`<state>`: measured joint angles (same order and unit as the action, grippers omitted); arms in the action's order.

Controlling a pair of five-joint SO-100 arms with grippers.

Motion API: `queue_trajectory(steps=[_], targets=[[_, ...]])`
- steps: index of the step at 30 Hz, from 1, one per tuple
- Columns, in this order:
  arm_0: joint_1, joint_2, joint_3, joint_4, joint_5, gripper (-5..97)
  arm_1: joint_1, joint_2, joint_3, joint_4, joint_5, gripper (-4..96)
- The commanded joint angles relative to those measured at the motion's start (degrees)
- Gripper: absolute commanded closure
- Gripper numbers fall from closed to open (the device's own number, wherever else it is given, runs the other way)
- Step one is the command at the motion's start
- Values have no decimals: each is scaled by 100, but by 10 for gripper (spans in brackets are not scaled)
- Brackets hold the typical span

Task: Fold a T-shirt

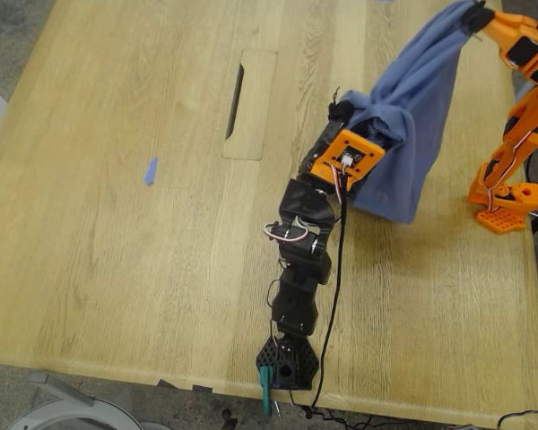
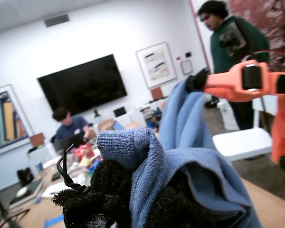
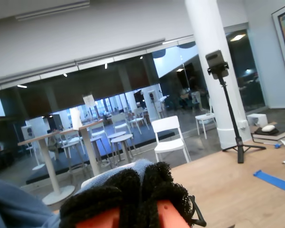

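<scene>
The slate-blue T-shirt (image 1: 411, 116) hangs bunched between both grippers, lifted off the wooden table (image 1: 117, 251); its lower end droops to the tabletop. My first gripper (image 1: 345, 109), on the black arm in the middle of the exterior view, is shut on a hemmed edge of the T-shirt (image 2: 142, 161) between black padded jaws (image 2: 133, 194). My second gripper (image 1: 473, 16), on the orange arm at the exterior view's upper right, is shut on another edge, held higher. It shows in the first wrist view as my second gripper (image 2: 197, 80). Its padded jaws (image 3: 142, 187) pinch blue cloth (image 3: 133, 167). The chest print is hidden.
A small blue scrap (image 1: 150, 170) lies on the table at the exterior view's left. A rectangular cut-out (image 1: 248, 103) sits mid-table. The orange arm's base (image 1: 507, 199) stands near the exterior view's right edge. A person (image 2: 232, 42) stands behind the orange arm. Blue tape (image 3: 274, 181) lies on the wood.
</scene>
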<state>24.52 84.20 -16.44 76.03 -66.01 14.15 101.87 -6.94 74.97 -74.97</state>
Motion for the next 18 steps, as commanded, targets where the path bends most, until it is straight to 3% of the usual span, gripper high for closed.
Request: queue_trajectory(steps=[1,18], targets=[[185,703,-290,-369,35,918,-132,202,-114,-53,0,913],[1714,1485,-255,765,149,918,-923,1160,35,527,26,913]])
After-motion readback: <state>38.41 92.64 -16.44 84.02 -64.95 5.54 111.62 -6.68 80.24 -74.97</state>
